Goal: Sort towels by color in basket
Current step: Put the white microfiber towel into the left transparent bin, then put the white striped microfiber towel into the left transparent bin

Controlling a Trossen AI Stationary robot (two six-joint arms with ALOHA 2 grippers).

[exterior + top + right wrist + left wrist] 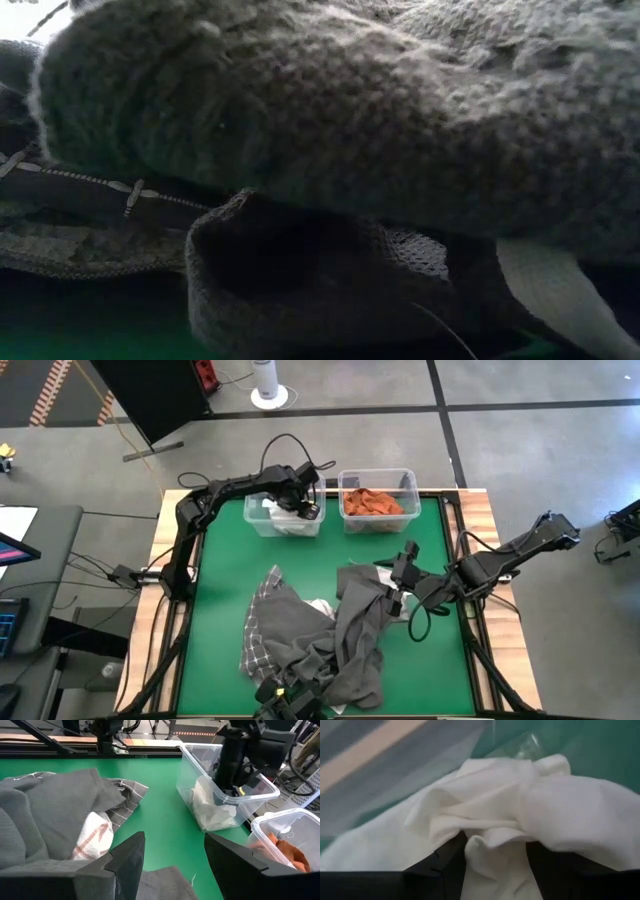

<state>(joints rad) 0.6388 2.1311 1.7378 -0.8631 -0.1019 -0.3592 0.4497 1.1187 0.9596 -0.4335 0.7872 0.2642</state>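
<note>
My left gripper (pixel 300 510) stands open inside the left clear basket (pixel 252 520), pointing down over a white towel (pixel 520 805) that lies in it. The right clear basket (pixel 410 485) holds an orange towel (pixel 370 503). In the middle of the green table lies a heap with dark grey towels (pixel 355 630), a grey-and-white checked one (pixel 265 620) and a white one (pixel 95 837) tucked among them. My right gripper (pixel 387 588) hovers open above the heap's right part, with nothing between its fingers (pixel 125 865). My left gripper comes at the white towel from above, pointing down into the basket. A fold of the towel (pixel 495 865) bulges up between the two spread fingers. I cannot tell whether the fingers touch it. The towel rests in the basket.
The two baskets stand side by side at the table's far edge. A knitted grey towel (pixel 350 120) lies right in front of the low camera and fills its view. Bare green table (pixel 165 805) lies between the heap and the baskets.
</note>
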